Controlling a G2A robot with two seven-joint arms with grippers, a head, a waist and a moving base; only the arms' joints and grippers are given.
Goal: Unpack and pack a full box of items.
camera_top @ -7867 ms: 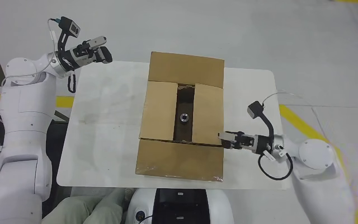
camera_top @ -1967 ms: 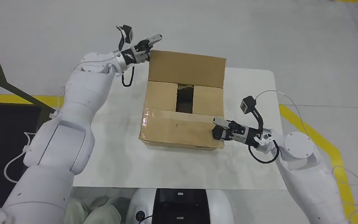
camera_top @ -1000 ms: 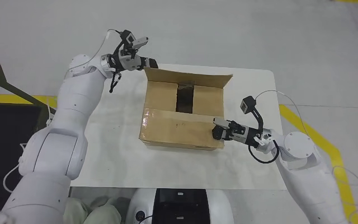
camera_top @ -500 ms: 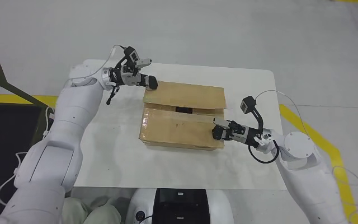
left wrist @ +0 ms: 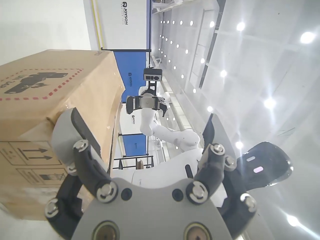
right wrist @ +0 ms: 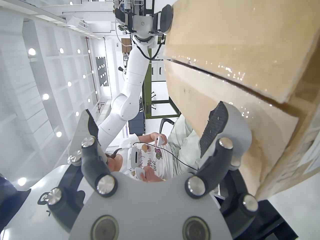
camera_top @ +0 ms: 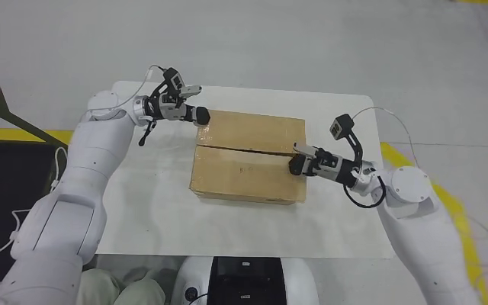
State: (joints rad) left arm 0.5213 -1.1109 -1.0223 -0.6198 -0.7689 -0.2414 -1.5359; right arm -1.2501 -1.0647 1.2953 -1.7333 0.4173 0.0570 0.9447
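Cardboard box (camera_top: 248, 156) sits shut on the white bench (camera_top: 137, 206). Its two long top flaps are folded flat and meet along a seam (camera_top: 244, 148) that runs the length of the lid. The box lies between the two sets of jaws, one set at each end.

The left jaws are at one top corner of the box, beside the flap farther from the robot. They are spread wide, with nothing gripped between them. In the left wrist view one finger (left wrist: 75, 128) lies against the cardboard at that corner edge. The other finger (left wrist: 212, 138) stands in open air, off the box.

The right jaws are at the opposite end, just beside the end of the seam, likewise spread wide and clasping nothing. In the right wrist view a ribbed finger pad (right wrist: 216, 126) rests on top of the nearer flap, close to its end edge. The second finger (right wrist: 88, 126) hangs clear of the box to one side. Just beyond that pad a dark line marks the seam, and the corner of the farther flap sits slightly proud of the nearer one.
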